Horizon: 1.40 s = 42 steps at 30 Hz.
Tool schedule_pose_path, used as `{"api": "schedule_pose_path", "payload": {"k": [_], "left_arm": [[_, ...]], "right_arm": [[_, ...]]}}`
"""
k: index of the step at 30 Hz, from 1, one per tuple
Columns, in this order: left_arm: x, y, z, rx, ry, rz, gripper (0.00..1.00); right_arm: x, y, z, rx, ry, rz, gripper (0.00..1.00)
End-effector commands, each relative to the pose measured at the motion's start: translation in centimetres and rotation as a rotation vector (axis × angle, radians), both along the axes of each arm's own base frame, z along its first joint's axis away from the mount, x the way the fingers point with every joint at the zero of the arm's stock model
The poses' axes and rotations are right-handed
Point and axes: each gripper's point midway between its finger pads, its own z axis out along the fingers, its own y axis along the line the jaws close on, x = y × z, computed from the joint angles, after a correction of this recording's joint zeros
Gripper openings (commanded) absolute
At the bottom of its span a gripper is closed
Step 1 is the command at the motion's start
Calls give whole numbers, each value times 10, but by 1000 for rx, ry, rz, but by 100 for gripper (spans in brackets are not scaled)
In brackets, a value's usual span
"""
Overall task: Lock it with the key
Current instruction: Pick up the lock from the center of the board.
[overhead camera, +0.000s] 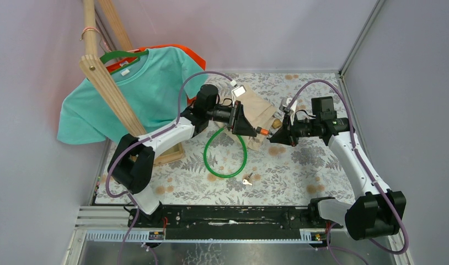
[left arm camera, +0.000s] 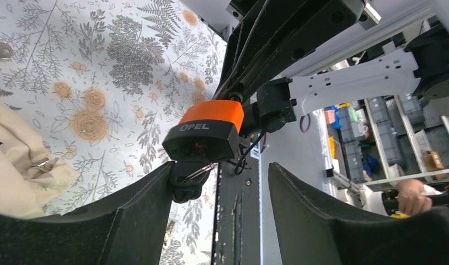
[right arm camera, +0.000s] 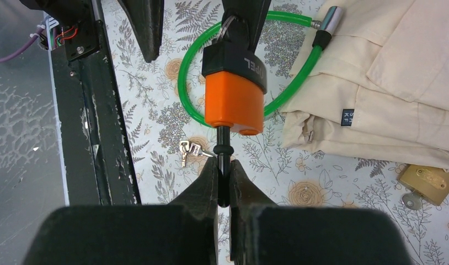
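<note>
Key point(right arm camera: 224, 150) sits in one orange padlock, its shackle pinched in our right gripper point(right arm camera: 224, 172); our left gripper point(left arm camera: 219, 171) gapes, released; one brass padlock point(right arm camera: 428, 184) lies apart.

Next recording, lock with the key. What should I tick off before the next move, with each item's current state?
1. Is the key seated in the orange padlock: ok, its shaft enters the black end.
2. Does the right gripper hold the key: not ok, jaws shut on the padlock's shackle.
3. Does the left gripper steady the padlock: not ok, jaws open, padlock beside one finger.
4. Is the shackle latched: cannot tell.
5. Is the green cable threaded through the shackle: cannot tell.
</note>
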Motion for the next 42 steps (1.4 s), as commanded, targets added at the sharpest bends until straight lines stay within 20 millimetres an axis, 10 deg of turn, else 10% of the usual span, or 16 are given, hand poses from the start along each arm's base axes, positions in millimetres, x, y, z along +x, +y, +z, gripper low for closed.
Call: {"api": "schedule_pose_path", "payload": {"k": [1, 18, 42], "left_arm": [[1, -1, 19, -35, -176, -4, 69], [-18, 7, 12, 61, -808, -244, 85], [-19, 2, -19, 157, -887, -264, 40]], "right_arm": [[3, 10, 30, 62, -79, 53, 0], [-14, 29, 32, 45, -42, 163, 0], [-23, 35, 35, 92, -19, 189, 0]]}}
